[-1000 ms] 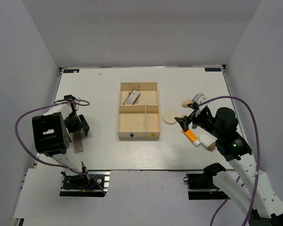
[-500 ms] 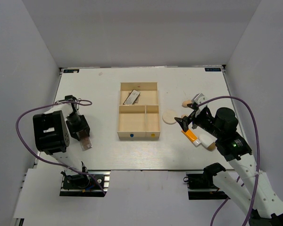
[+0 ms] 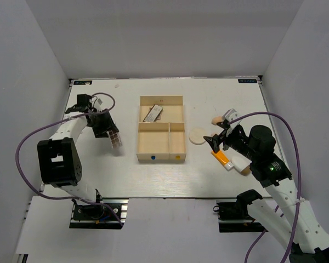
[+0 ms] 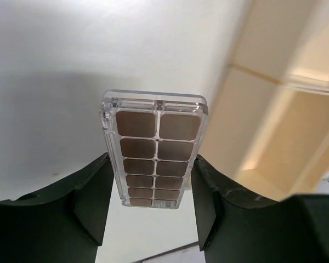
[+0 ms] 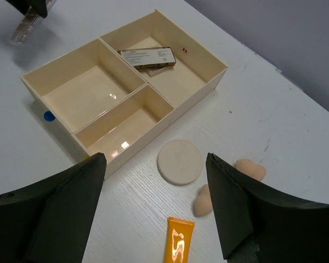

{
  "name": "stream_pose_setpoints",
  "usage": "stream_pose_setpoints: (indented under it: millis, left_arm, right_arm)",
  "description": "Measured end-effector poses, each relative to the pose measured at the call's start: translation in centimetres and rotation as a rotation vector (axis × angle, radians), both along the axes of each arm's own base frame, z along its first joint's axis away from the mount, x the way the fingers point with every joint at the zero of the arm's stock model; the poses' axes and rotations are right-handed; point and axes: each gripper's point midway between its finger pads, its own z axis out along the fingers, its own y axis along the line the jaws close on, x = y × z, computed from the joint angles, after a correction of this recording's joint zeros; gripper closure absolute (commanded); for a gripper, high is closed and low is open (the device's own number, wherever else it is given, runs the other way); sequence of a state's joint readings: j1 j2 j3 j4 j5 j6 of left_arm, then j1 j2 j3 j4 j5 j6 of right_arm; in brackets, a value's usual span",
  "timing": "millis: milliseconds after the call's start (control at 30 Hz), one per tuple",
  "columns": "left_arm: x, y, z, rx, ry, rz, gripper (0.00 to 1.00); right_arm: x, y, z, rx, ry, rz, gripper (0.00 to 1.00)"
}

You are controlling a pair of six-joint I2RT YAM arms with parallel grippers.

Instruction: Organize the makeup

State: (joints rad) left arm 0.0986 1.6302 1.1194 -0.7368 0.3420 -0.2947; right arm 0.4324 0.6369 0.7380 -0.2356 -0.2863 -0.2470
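Observation:
My left gripper (image 4: 151, 161) is shut on a flat clear palette (image 4: 155, 148) with brown pans, holding it by its long edges above the table, just left of the wooden tray (image 3: 160, 99). From above the palette (image 3: 116, 141) hangs below the gripper (image 3: 111, 133). A second palette (image 5: 148, 56) lies in the tray's far compartment. My right gripper (image 5: 156, 156) stands open over the cream round pad (image 5: 179, 161), with nothing between its fingers. Two peach sponges (image 5: 250, 169) (image 5: 203, 200) and the orange tube (image 5: 178, 246) lie beside it. The white bottle (image 3: 240, 163) lies under the right arm.
The tray's two near compartments (image 5: 93, 90) (image 5: 123, 129) hold nothing. White walls close in the table on the left, the back and the right. The left arm's purple cable (image 3: 27, 139) loops out over the table's left edge.
The left gripper closed on the palette at the table's near left, lifted it and carried it away and rightward toward the tray. The right arm has stayed put.

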Motion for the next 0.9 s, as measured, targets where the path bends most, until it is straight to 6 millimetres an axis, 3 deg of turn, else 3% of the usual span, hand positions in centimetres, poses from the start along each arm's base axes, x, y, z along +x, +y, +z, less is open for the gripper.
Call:
stream_pose_setpoints:
  millis: [67,167,200,267,300,467,600,733,900]
  left_arm:
    - [1.7,-1.4,2.3,-0.028,-0.088,-0.039,0.89]
    - [3.6,-3.1,5.3,-0.056,-0.180,-0.084,0.89]
    - [4.1,-3.6,6.1,-0.064,-0.206,-0.097,0.89]
    - [5.1,-4.8,7.9,-0.091,-0.259,-0.119,0.89]
    - [5.6,-5.5,8.7,-0.107,-0.286,-0.130,0.90]
    - [9.4,-10.1,13.5,-0.191,-0.429,-0.190,0.90]
    - [12.4,-14.6,15.4,-0.238,-0.503,-0.248,0.89]
    - [14.7,-17.8,14.3,-0.235,-0.513,-0.265,0.89]
    - [16.7,-19.5,10.0,-0.172,-0.461,-0.235,0.85]
  right_arm:
    - [0.0,0.0,0.0,0.000,-0.001,-0.003,0.29]
    - [0.1,-0.1,0.0,-0.002,-0.003,-0.005,0.54]
    - [0.1,-0.1,0.0,-0.003,-0.003,-0.007,0.69]
    - [0.2,-0.1,-0.1,-0.005,-0.002,-0.011,0.88]
    - [0.4,-0.1,-0.1,-0.007,-0.002,-0.014,0.91]
    - [1.0,-0.2,-1.0,-0.018,0.021,-0.037,0.92]
    - [1.5,-0.4,-1.7,-0.030,0.035,-0.054,0.90]
    - [1.8,-0.6,-1.9,-0.036,0.033,-0.075,0.82]
    - [2.2,-1.0,-2.4,-0.052,0.035,-0.099,0.66]
